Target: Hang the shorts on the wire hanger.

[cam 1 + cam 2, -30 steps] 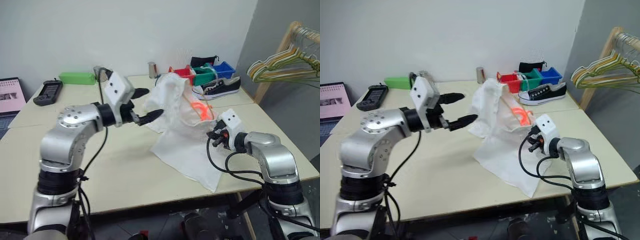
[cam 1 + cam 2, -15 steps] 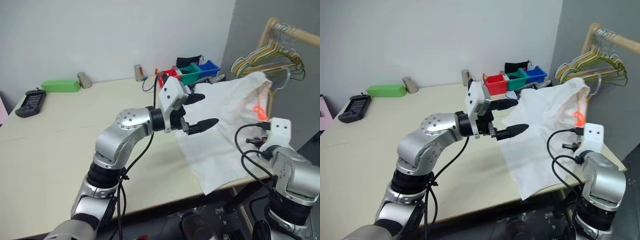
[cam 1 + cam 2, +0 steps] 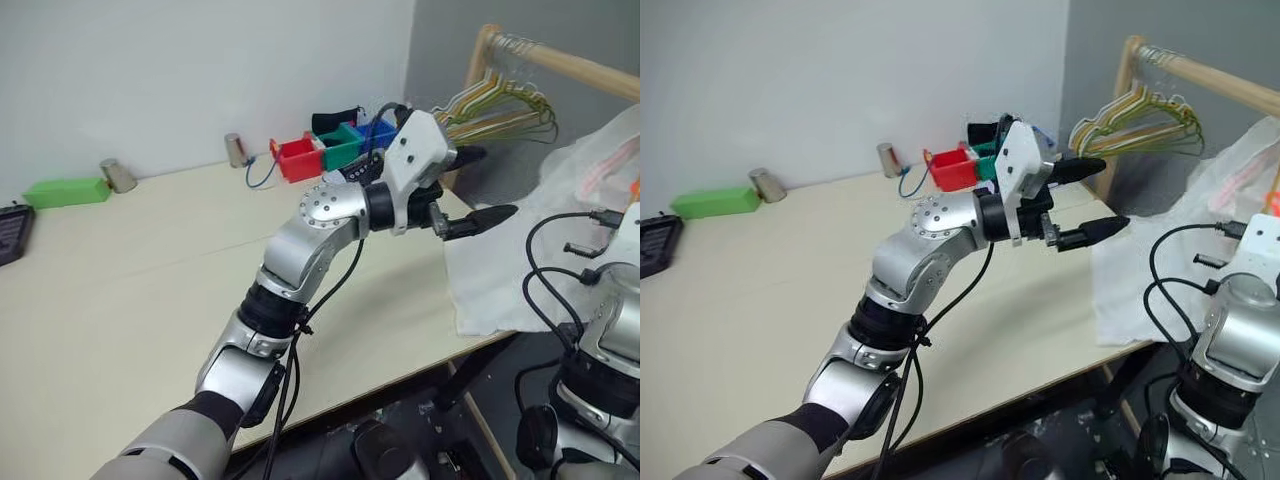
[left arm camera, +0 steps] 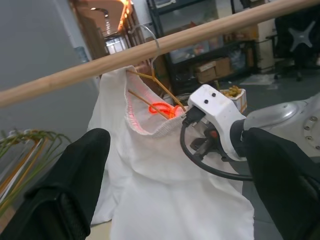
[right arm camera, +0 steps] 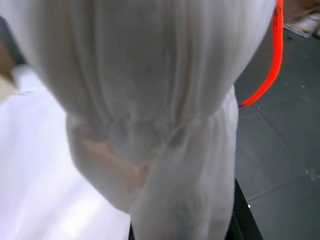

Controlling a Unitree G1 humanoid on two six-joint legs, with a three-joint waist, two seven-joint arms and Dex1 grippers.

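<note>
The left gripper (image 3: 478, 188) has its two black fingers spread wide with nothing between them. It reaches level across the robot's front toward its right side, fingertips aimed at the shorts (image 4: 150, 165). The right gripper (image 4: 212, 142) is closed on a bunch of the white fabric near the gathered waistband and holds the shorts up just off the right edge of the table (image 3: 120, 290), with the lower cloth trailing onto the table corner. In the left wrist view the waistband opening faces the left gripper, with the orange-red drawstring (image 4: 165, 108) inside it. The wire hanger (image 4: 150, 90) is carried with the shorts, its hook close to the wooden rail (image 4: 75, 75) but not yet hung on it, its thin arms slanting down into the opening. The hanger is already inside the waistband, so what remains is to hang its hook on the rail.
</note>
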